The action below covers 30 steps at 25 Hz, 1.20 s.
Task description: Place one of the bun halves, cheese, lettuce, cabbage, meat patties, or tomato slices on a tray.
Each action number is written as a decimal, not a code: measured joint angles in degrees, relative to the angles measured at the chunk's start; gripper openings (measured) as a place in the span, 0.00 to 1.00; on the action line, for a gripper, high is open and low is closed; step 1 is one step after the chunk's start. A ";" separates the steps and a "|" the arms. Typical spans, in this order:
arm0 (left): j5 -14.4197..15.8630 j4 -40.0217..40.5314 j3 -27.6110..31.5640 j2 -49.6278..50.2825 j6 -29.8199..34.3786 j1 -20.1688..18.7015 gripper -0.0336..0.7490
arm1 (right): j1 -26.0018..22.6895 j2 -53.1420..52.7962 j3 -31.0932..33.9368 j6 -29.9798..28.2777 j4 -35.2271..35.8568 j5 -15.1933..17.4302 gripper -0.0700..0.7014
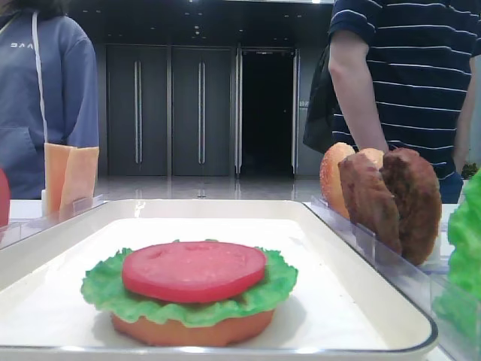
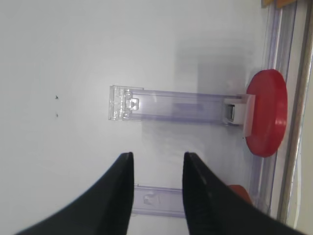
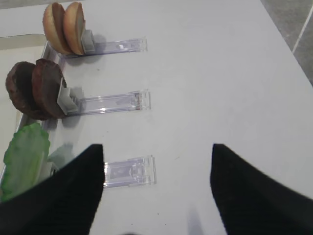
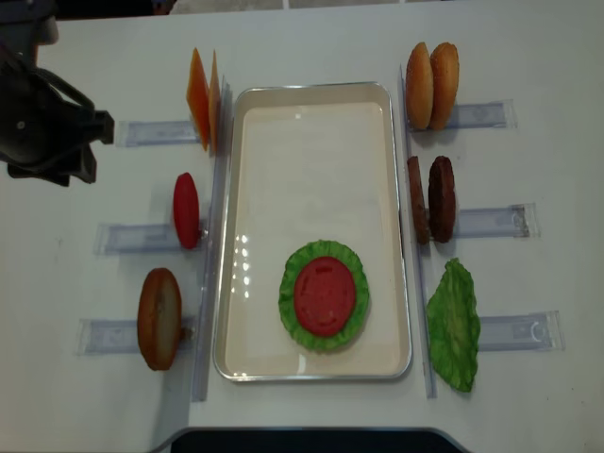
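From the low exterior view I find the tray holding a stack: a bun half at the bottom, lettuce over it, and a tomato slice lying flat on top. Two meat patties and further buns stand on edge in clear holders just beside the tray's right rim; cheese stands at the left rim. The right wrist view shows the right gripper above bare table with its fingers wide apart and nothing between them; buns, patties and a spare green leaf stand in their holders ahead of it. The left wrist view shows the left gripper with its fingers at a moderate gap, empty, pointing toward a second tomato slice propped upright at the end of its holder. The overhead view places the left arm well apart from the tray, near the cheese row. My assessment of risk: the upright pieces are thin and smooth, so an off-centre pinch could tip one out of its holder or drag the light holder along. A careless release over the tray could also slide the tomato off the ruffled lettuce.
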 joint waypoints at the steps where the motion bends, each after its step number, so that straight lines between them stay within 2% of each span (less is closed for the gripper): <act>1: 0.00 0.00 0.75 -0.93 0.00 0.00 0.38 | 0.00 0.00 0.00 0.00 0.00 0.00 0.70; 14: -1.65 0.09 19.33 -17.50 0.00 0.00 0.38 | 0.00 0.00 0.00 0.00 0.00 0.00 0.70; 23: -1.66 0.14 26.44 -33.57 0.00 0.00 0.38 | 0.00 0.00 0.00 0.00 0.00 0.00 0.70; 30: -1.41 0.14 29.87 -43.74 0.00 0.00 0.38 | 0.00 0.00 0.00 0.00 0.00 0.00 0.70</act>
